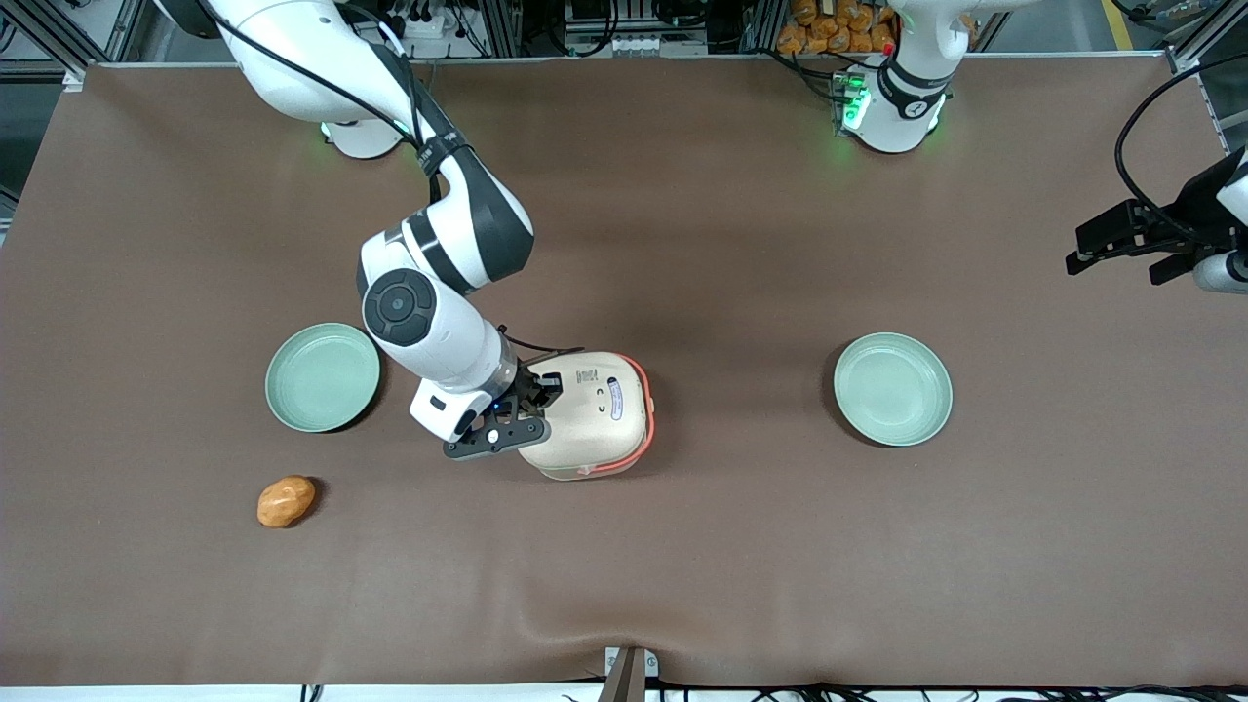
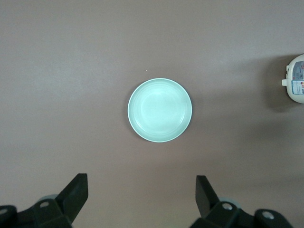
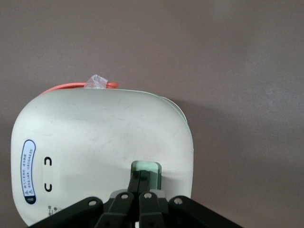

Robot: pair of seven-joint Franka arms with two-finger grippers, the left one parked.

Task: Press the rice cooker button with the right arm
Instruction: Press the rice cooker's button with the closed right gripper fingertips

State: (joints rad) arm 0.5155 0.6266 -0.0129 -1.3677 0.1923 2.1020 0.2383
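Observation:
The cream-white rice cooker [image 1: 590, 414] stands mid-table with its lid down and its orange-red band along the edge. In the right wrist view the rice cooker [image 3: 95, 142] fills the lower left of the frame, blue oval sticker on the lid. Its pale mint-green button [image 3: 148, 167] sits near the lid's edge. My right arm [image 1: 429, 322] reaches down over the cooker. The gripper [image 3: 140, 175] is shut, fingers pressed together, with the fingertips [image 3: 144, 178] resting on the button. In the front view the gripper [image 1: 539, 392] sits at the cooker's edge toward the working arm's end.
A mint-green plate [image 1: 323, 377] lies beside the cooker toward the working arm's end. A second plate [image 1: 892, 388] lies toward the parked arm's end, also seen as the plate [image 2: 160, 110]. An orange-brown lump [image 1: 286, 501] lies nearer the front camera.

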